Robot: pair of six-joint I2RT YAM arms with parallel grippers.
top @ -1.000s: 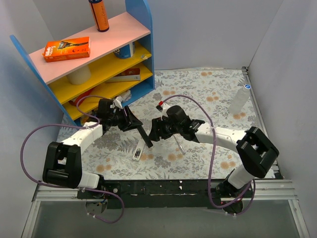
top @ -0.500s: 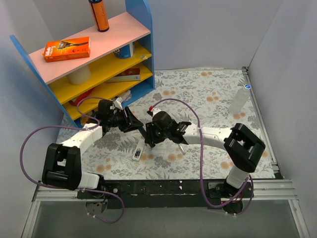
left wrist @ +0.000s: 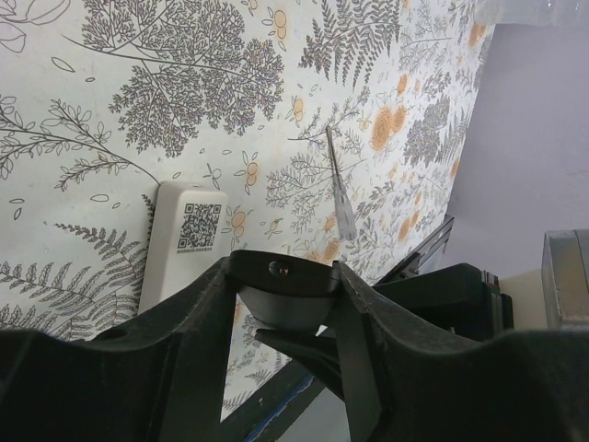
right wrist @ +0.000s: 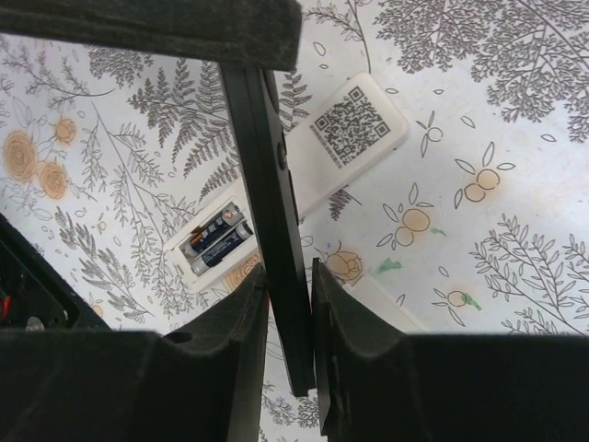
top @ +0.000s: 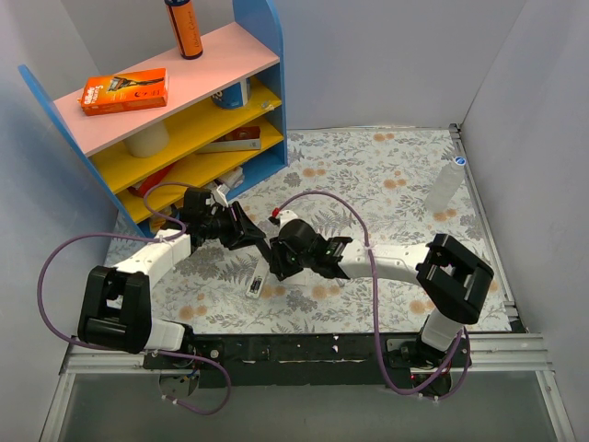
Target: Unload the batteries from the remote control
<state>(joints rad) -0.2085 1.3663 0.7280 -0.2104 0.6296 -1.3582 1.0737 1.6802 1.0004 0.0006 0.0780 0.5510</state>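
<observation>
1. Left gripper: clenched on one end of the black remote. In the left wrist view only the rounded end of this remote shows between the fingers; the rest is cut off by the gripper body.

2. Right gripper: grasping the same black remote further along, with one finger against each flat face. The remote is held above the bench, spanning the two grippers. The right wrist view shows it edge-on only, so its back face and any compartment in it cannot be made out.

3. White remote: lies on the bench below the black remote, QR label facing up. Its battery bay is open at the end away from the label. In the top view the right gripper overlaps one end of it. In the left wrist view its lower end is hidden behind a finger.

4. Batteries: two dark cells sit side by side in the open bay of the white remote. They are visible in the right wrist view, partly behind the black remote; the top view shows them too, but small.

5. Thin rod: lies flat on the bench, apart from the white remote. What it is made of cannot be told.
</observation>
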